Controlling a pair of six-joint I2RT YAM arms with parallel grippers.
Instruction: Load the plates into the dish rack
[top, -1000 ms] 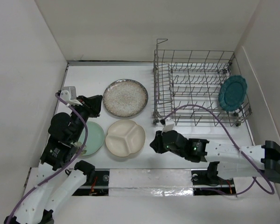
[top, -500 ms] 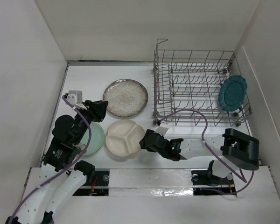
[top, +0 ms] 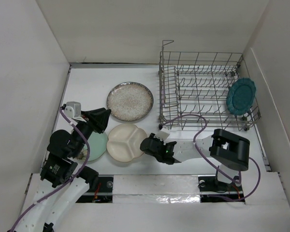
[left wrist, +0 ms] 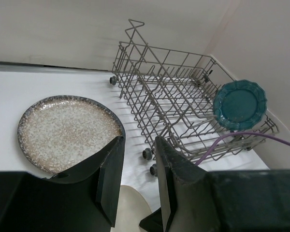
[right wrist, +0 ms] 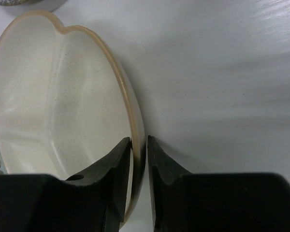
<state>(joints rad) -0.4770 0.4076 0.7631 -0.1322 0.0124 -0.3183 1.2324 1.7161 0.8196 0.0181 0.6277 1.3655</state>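
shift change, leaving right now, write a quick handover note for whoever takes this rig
Left pincer: open, empty, above the table near the speckled plate.
Right pincer: closed on the right rim of the cream divided plate, which lies on the table.
Done: teal plate stands at the right end of the dish rack.
Left to load: the cream one, the speckled one and the mint plate, all on the table.

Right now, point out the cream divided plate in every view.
Top external: cream divided plate, lower centre, right gripper at its rim.
Left wrist: only a sliver at the bottom edge.
Right wrist: fills the left half, rim between the fingers.
Shared landmark: speckled plate just beyond it.
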